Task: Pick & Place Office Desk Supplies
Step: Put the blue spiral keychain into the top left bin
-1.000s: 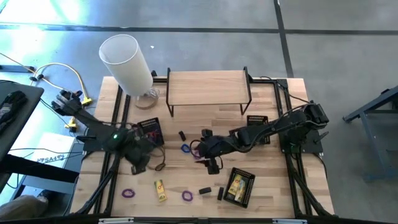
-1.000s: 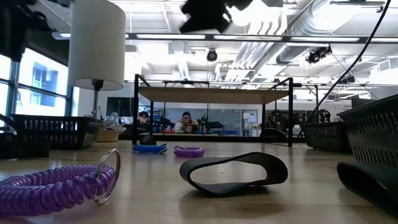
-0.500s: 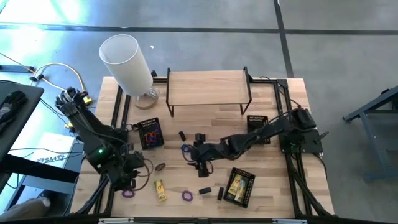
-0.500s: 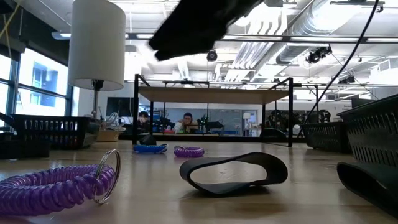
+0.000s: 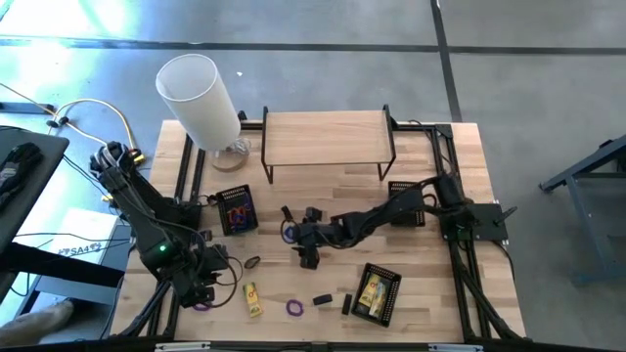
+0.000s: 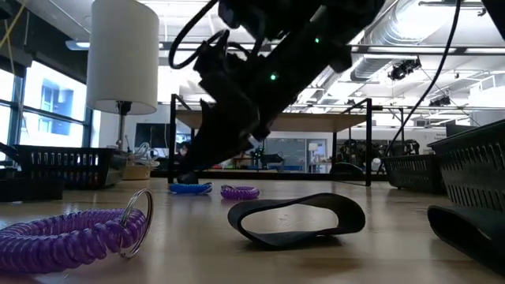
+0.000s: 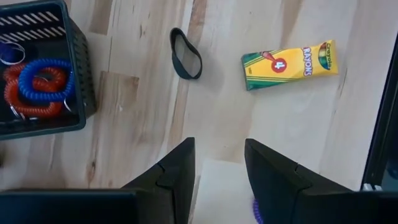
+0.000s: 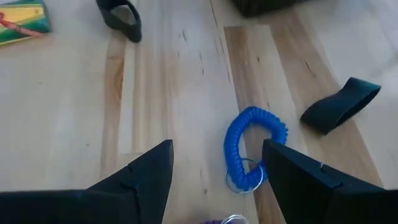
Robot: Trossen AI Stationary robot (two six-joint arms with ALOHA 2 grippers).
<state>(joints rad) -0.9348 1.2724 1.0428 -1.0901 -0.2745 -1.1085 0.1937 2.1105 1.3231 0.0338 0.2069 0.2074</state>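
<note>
The supplies lie scattered on the wooden table. A blue coil loop (image 8: 252, 146) lies just ahead of my right gripper (image 8: 214, 177), which hangs open low over the table's middle (image 5: 301, 249), touching nothing. A black band (image 8: 339, 102) lies beside the loop. My left gripper (image 7: 217, 174) stands open over the near left part of the table (image 5: 200, 289), above bare wood, with a purple coil loop (image 5: 202, 304) right beside it. A dark band loop (image 7: 186, 53) and a yellow crayon box (image 7: 289, 62) lie flat beyond it.
A black mesh tray (image 7: 78, 93) holds blue and red coil loops. Another tray (image 5: 375, 293) holds a yellow item at the near right. Small black blocks (image 5: 322, 299) and a purple loop (image 5: 293, 307) lie near the front edge. A wooden shelf (image 5: 328, 137) and a white cylinder (image 5: 201, 98) stand at the back.
My right gripper has come down from high above the table and shifted a little toward the left edge, ending low near the blue coil loop. My left gripper has swung toward the near left corner, away from the mesh tray, toward the purple loop. Neither has changed its opening.
</note>
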